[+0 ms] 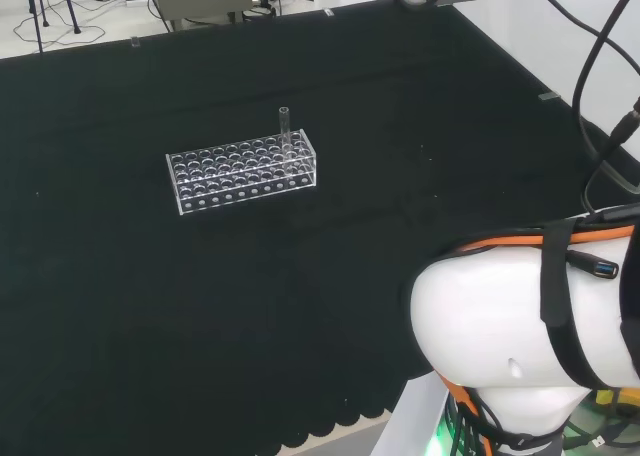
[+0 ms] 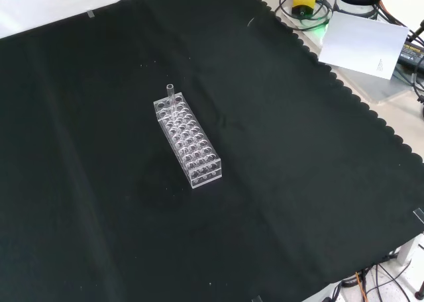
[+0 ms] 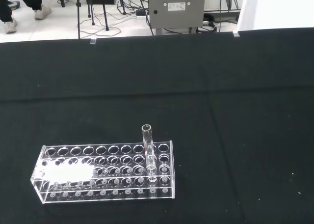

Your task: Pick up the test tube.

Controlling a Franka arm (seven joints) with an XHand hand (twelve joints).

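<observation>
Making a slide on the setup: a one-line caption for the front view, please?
A single clear test tube stands upright at one end of a clear rack on the black cloth.

Clear glossy test tube [image 3: 148, 153] and rack [image 3: 105, 172], matt black cloth [image 1: 300, 296]

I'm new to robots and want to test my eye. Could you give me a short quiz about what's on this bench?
1. True or false: the clear glass test tube stands upright in the clear plastic rack.
2. In the head view, the tube sits near the rack's: A) right end B) left end C) middle.
3. Fill in: the bench cloth is ____.

Key: 1 true; 2 A; 3 black.
</observation>
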